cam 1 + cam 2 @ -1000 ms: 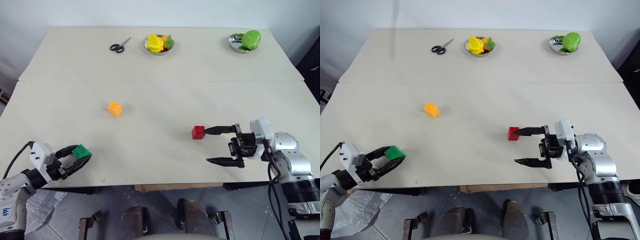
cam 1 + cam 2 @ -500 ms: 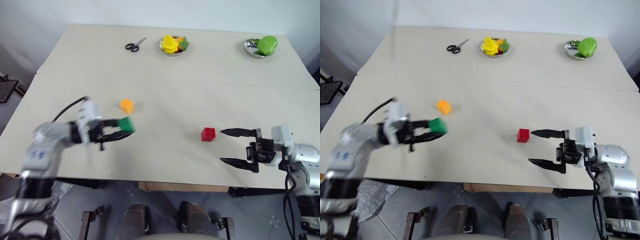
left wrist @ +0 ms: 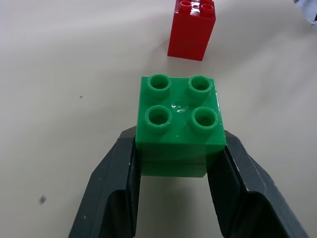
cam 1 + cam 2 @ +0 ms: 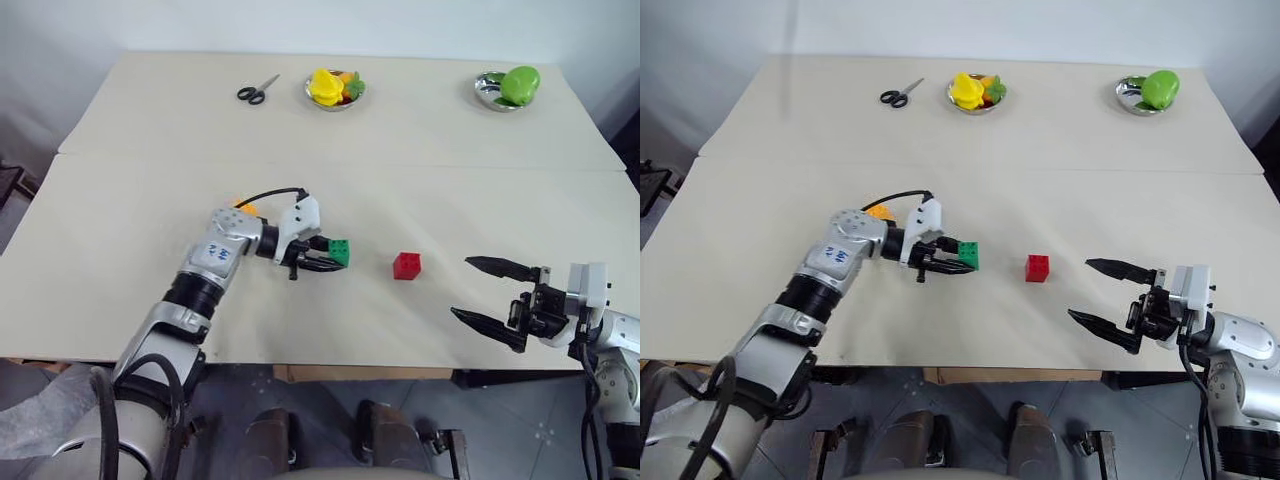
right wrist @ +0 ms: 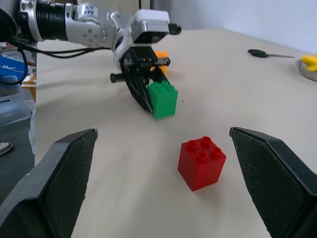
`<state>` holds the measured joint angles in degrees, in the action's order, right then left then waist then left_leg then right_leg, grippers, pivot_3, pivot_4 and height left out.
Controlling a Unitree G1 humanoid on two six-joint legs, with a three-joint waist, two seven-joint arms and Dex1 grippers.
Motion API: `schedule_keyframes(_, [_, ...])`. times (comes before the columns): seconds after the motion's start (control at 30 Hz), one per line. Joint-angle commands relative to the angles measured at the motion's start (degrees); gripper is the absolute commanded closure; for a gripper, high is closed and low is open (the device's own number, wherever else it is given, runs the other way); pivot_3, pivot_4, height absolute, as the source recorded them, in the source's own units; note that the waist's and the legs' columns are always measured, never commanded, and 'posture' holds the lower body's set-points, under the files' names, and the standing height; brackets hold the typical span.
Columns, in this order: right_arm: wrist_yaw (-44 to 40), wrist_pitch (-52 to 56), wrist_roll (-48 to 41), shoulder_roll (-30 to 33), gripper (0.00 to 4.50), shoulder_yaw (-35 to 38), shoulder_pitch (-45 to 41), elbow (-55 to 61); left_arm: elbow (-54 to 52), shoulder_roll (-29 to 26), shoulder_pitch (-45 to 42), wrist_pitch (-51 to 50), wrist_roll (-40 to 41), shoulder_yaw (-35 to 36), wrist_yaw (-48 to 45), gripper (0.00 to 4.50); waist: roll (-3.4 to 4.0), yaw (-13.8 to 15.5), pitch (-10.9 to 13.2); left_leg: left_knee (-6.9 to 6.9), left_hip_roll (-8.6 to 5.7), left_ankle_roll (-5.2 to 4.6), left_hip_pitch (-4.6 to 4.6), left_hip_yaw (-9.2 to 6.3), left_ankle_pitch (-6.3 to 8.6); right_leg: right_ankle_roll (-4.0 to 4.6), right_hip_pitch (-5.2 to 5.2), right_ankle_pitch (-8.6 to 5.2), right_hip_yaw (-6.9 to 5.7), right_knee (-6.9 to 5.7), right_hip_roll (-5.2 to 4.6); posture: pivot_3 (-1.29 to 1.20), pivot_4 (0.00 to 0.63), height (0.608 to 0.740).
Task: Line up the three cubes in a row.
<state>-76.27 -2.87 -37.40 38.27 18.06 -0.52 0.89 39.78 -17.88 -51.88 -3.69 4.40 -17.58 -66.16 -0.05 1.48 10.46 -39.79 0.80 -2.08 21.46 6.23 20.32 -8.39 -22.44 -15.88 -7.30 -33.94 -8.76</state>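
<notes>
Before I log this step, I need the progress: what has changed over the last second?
The left tool, shut on the green block, carried it from the table's near left corner to the middle, stopping just left of the red block. The right tool, open, drew back from the red block toward the right. The red block, orange block, scissors and both fruit bowls stayed put.

Green cube [image 4: 341, 252] held; red cube [image 4: 407, 265] beside; orange-yellow cube [image 4: 246, 210] behind.

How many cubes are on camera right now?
3. The green cube is gripped in the left tool, the red cube sits on the table to its right, and the orange-yellow cube is mostly hidden behind the left arm.
</notes>
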Motion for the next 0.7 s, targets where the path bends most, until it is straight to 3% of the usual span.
schedule_keyframes(0.03, [0.6, -1.2, -0.4, -0.5, 0.0, 1.5, 1.4, 1.7, 3.5, 1.3, -2.7, 4.2, -1.3, 0.3, -0.8, 3.0, 0.0, 0.1, 0.0, -0.01, 0.0, 0.0, 0.02, -0.01, 0.0, 0.0, 0.0, 0.0, -0.01, 0.01, 0.0, 0.0, 0.15, 0.74])
schedule_keyframes(0.17, [1.1, -1.1, -0.2, -0.8, 0.0, 1.2, 1.9, 2.0, 6.6, 1.7, -3.9, 6.8, -2.5, 0.3, -2.4, 3.0, -0.01, 0.0, 0.0, -0.11, 0.0, -0.02, 0.07, -0.05, 0.01, 0.0, 0.0, 0.01, -0.03, -0.03, 0.0, 0.0, 0.15, 0.74])
schedule_keyframes(0.33, [1.4, -1.1, -0.1, -1.1, 0.0, 0.7, 1.7, 1.9, 6.0, 1.1, -2.6, 8.7, -1.4, 1.6, -5.7, 1.4, 0.0, -0.1, 0.0, -0.12, 0.02, -0.02, 0.07, -0.11, 0.01, 0.0, -0.03, 0.01, -0.03, -0.07, 0.0, 0.0, 0.15, 0.74])
schedule_keyframes(0.47, [1.4, -1.0, 0.2, -1.7, 0.0, -0.5, 0.2, 1.1, -1.3, -1.3, 0.8, 9.0, 3.1, 5.2, -10.1, 0.27, 0.0, -0.3, 0.0, -0.16, 0.04, -0.02, 0.07, -0.32, 0.01, 0.01, -0.04, 0.01, -0.01, -0.1, 0.0, 0.0, 0.15, 0.74])
schedule_keyframes(0.57, [1.5, -0.3, 0.4, -2.1, 0.0, -1.8, -1.8, 0.2, -7.9, -4.9, 3.7, 8.6, 5.8, 8.6, -10.9, 0.27, 0.0, -0.5, 0.0, -0.18, 0.07, -0.01, 0.07, -0.5, 0.01, 0.03, -0.07, 0.02, 0.02, -0.14, 0.02, 0.0, 0.15, 0.74])
schedule_keyframes(0.7, [4.4, 3.1, -0.6, -3.8, 0.0, -3.2, -6.9, -1.4, -18.6, -8.7, 10.9, 9.8, 11.9, 18.6, -4.9, 0.13, 0.02, -1.1, 0.0, -0.23, 0.11, -0.01, 0.04, -0.52, 0.01, 0.07, -0.05, 0.05, 0.07, -0.21, 0.01, 0.0, 0.15, 0.74])
